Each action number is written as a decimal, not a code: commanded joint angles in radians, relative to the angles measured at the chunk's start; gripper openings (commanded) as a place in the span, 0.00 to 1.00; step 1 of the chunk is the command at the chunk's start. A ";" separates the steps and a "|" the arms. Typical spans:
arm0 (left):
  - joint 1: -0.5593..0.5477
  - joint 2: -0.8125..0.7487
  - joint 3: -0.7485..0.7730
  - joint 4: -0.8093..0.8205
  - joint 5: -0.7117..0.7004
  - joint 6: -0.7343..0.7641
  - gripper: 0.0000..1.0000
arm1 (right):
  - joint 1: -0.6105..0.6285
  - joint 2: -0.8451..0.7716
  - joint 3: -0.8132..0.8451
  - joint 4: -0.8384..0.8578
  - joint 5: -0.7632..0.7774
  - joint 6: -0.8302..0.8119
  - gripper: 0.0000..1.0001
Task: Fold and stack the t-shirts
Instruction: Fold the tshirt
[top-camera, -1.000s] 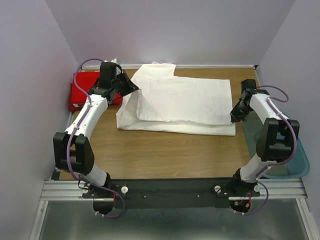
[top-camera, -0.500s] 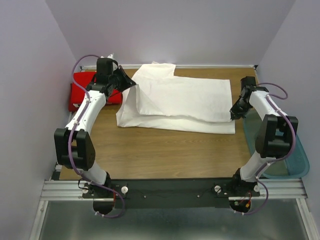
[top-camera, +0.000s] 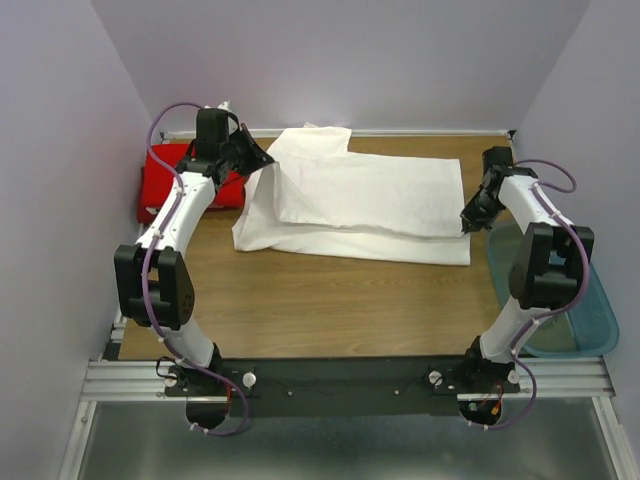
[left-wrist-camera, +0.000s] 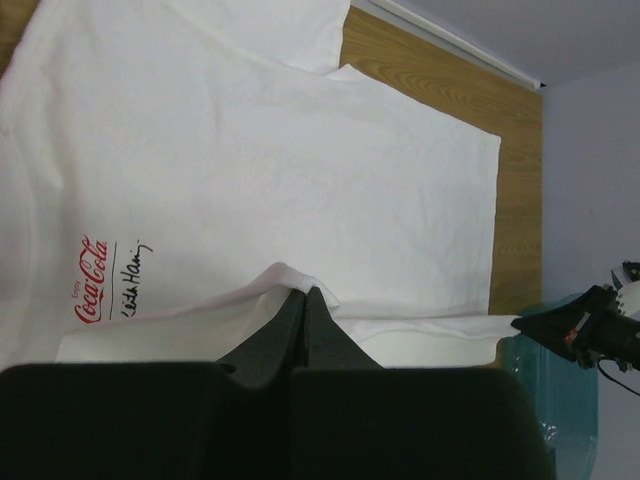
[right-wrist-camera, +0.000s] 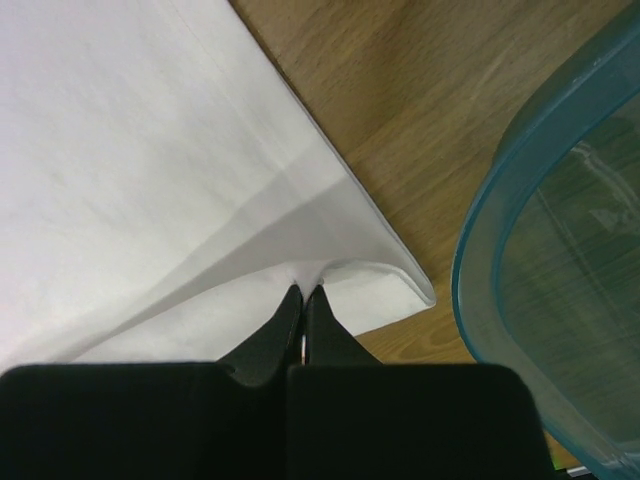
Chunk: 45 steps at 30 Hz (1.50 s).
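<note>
Since both sets of jaws pinch the same raised fold of the white t-shirt (top-camera: 370, 195), the coming move turns on how that fold runs. Its long axis lies left to right across the far half of the worktop (top-camera: 330, 310). The left jaws are closed on its left end and the right jaws on its right end. Beneath it the lower layer lies flat, with a strip showing toward the arms' bases. Bare wood opens on that near side, and the back wall is close beyond. The red t-shirt (top-camera: 165, 190) sits compactly at the far left beside the left arm. The blue tub (top-camera: 590, 320) is just beside the right jaws, so sideways room looks tight.
</note>
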 joint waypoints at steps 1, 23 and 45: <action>0.007 0.019 0.049 0.019 0.013 0.002 0.00 | -0.013 0.038 0.034 -0.005 0.026 0.009 0.01; 0.007 0.265 0.332 0.030 0.001 -0.032 0.77 | -0.016 0.149 0.261 -0.004 -0.079 -0.009 0.53; -0.117 -0.027 -0.402 0.197 -0.132 0.016 0.78 | 0.265 0.075 -0.017 0.193 -0.247 -0.014 0.60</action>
